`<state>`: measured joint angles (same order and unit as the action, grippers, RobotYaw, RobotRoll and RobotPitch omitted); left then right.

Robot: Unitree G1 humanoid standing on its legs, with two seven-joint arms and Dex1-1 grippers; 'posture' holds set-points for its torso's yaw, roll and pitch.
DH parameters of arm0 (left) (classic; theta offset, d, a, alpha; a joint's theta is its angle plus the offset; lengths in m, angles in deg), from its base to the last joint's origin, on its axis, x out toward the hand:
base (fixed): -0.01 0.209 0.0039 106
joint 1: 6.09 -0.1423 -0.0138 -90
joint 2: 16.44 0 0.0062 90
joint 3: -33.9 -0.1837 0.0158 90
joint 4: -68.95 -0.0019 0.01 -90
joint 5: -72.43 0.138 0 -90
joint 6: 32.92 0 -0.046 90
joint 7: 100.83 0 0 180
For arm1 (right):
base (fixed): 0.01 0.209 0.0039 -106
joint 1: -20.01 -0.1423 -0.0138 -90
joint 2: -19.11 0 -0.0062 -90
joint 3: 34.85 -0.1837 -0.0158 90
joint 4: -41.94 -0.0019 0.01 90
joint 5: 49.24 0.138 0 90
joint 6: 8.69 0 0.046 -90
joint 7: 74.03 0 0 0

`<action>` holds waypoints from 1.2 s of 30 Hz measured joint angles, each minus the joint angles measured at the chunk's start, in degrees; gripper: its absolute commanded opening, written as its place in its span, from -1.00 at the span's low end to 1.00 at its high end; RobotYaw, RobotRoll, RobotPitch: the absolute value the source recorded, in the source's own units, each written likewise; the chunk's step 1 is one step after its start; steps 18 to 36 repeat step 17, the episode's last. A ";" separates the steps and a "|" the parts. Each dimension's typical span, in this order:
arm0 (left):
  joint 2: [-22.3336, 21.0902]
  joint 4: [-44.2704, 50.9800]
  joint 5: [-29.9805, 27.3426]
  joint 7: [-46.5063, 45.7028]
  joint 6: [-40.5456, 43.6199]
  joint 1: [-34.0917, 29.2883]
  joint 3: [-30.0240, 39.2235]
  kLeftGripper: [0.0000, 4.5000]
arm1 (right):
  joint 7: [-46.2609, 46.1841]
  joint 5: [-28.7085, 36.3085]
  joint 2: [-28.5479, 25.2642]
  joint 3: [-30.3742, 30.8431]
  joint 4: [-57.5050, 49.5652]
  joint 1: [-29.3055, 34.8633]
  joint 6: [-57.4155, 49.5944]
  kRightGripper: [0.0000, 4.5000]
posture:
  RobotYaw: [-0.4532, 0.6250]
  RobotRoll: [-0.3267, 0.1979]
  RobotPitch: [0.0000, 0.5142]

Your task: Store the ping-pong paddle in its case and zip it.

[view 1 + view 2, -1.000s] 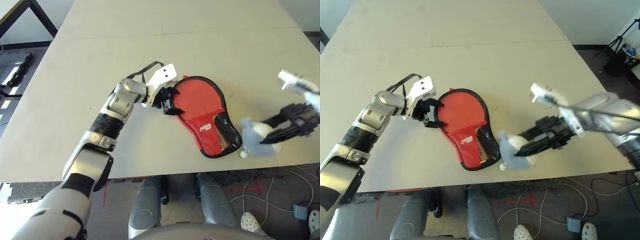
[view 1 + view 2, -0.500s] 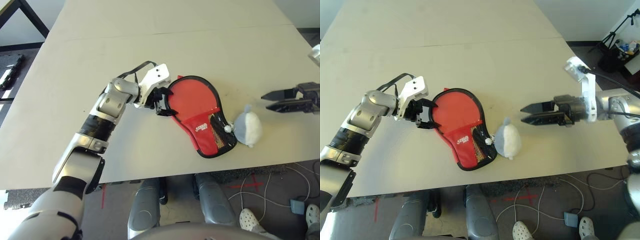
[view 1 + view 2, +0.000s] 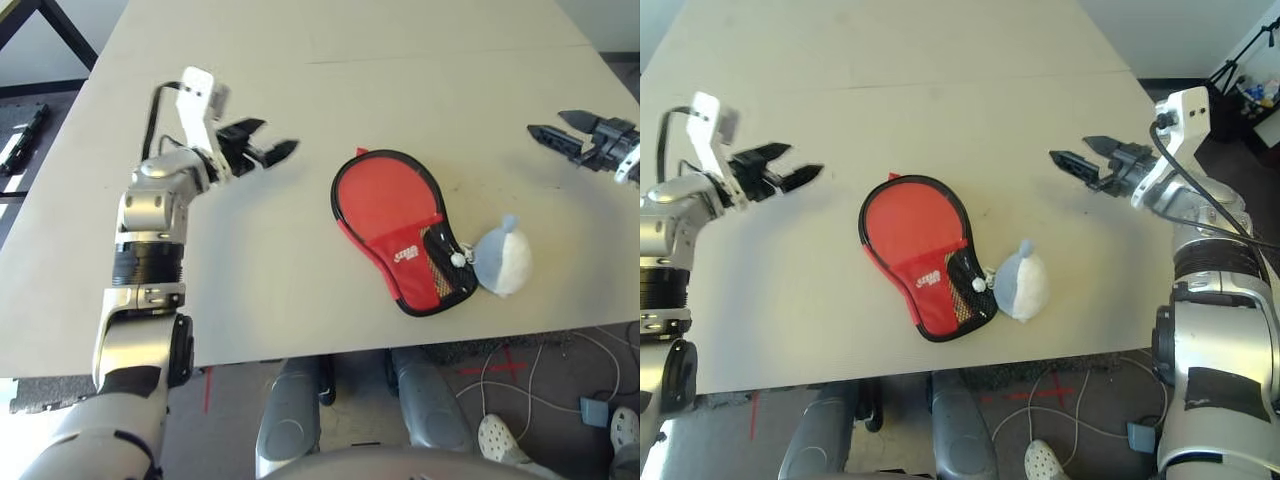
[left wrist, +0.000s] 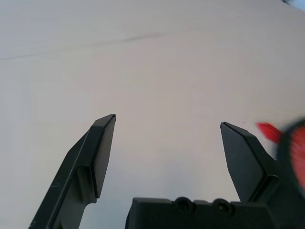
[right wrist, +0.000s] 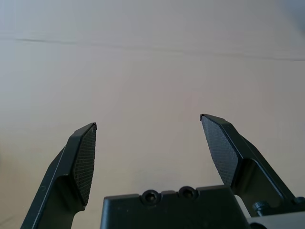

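A pale beige tabletop (image 3: 420, 110), crossed by a thin seam toward its far side, carried all the objects. The two silver forearms reached over it from either side; the left gripper (image 3: 268, 152) was held above bare surface, well apart from the case and to its left, with its jaws released and nothing between them. The right gripper (image 3: 1077, 159) was held above bare surface to the right of the case, beyond it and likewise well apart, jaws spread wide and empty. The case (image 3: 397, 228), a red paddle-shaped pouch with black edging, lay flat near the front edge of the tabletop, its round end toward the far side and its narrow end, bearing a white logo and a black mesh patch, toward the near edge. The ping-pong paddle could not be made out separately from the case. A grey-white plush charm (image 3: 499, 264) rested on the tabletop just beside the narrow end of the case, touching it at the zipper.
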<state>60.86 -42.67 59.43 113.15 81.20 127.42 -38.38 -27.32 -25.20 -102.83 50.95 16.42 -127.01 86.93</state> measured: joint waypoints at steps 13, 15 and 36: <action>-0.44 -1.23 -2.95 -14.26 -9.49 -9.98 10.27 1.00 | -14.87 -2.30 4.34 -11.84 2.82 2.06 6.33 0.99 | -0.23 0.25 -0.03; -0.43 -1.15 -3.35 -15.24 -10.55 -10.70 10.43 1.00 | -15.21 -2.43 4.73 -12.55 3.12 2.08 6.33 0.99 | -0.22 0.25 -0.03; -0.43 -1.10 -3.74 -15.83 -11.45 -11.59 10.57 1.00 | -15.42 -2.54 5.07 -13.05 3.23 2.10 6.32 0.99 | -0.22 0.25 -0.02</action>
